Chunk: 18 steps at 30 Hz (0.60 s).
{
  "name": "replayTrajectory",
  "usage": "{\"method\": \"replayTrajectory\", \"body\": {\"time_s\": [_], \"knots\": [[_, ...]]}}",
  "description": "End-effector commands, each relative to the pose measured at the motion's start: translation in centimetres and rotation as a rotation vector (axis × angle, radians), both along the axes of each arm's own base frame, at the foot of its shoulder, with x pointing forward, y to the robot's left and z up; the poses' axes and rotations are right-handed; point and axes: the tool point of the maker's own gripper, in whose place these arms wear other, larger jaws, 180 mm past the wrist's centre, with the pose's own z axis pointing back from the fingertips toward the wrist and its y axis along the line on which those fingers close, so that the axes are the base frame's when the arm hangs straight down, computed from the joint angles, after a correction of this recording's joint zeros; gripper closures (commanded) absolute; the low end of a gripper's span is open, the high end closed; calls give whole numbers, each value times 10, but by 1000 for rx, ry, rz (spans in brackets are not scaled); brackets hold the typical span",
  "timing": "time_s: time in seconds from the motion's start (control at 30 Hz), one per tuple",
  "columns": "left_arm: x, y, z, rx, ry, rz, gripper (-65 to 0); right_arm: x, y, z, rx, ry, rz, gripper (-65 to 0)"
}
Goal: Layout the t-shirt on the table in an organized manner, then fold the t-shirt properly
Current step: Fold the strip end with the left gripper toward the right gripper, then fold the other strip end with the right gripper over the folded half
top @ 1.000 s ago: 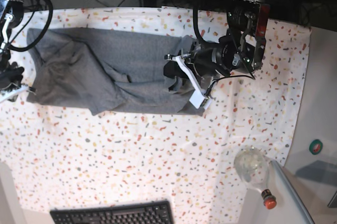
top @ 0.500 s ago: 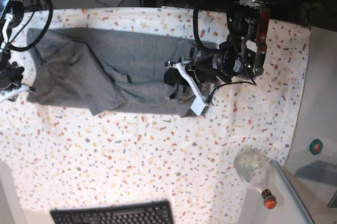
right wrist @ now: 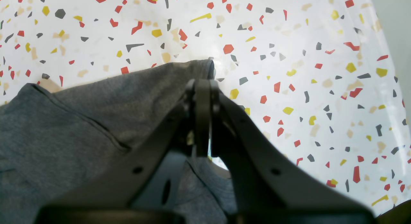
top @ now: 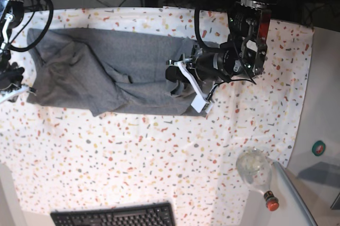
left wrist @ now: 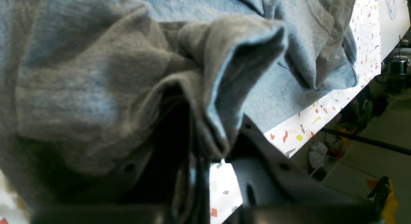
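Your left gripper (top: 183, 83) clamped on t-shirt (top: 106, 72) edge, nudged slightly down from second ago; cloth barely shifted. Right gripper (right wrist: 202, 89) hovers empty over opposite corner. T-shirt bunched across far half of table (top: 159, 157); layout unfinished, you need spreading next

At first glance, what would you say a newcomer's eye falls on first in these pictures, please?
The grey t-shirt, lying rumpled across the far half of the speckled table, stands out first. Only one end is pinched: the left gripper bunches fabric at the base view's right end, and the right gripper hovers empty over a corner at the opposite end. A black keyboard sits at the near edge.
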Motion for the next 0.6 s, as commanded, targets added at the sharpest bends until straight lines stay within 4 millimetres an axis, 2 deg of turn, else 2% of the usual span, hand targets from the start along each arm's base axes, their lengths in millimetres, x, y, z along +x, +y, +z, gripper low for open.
{"method": "replayTrajectory", "body": {"time_s": [0.0, 0.47, 0.5, 0.57], "knots": [[12, -5, 13, -31, -44, 8, 0, 10, -5, 14, -24, -47, 6, 0], [18, -5, 17, -31, -58, 6, 0, 10, -5, 14, -24, -47, 6, 0], [18, -5, 16, -30, -57, 6, -35, 10, -5, 14, -24, -47, 6, 0], [17, -5, 15, -28, -52, 6, -146, 9, -5, 13, -24, -45, 6, 0]]}}
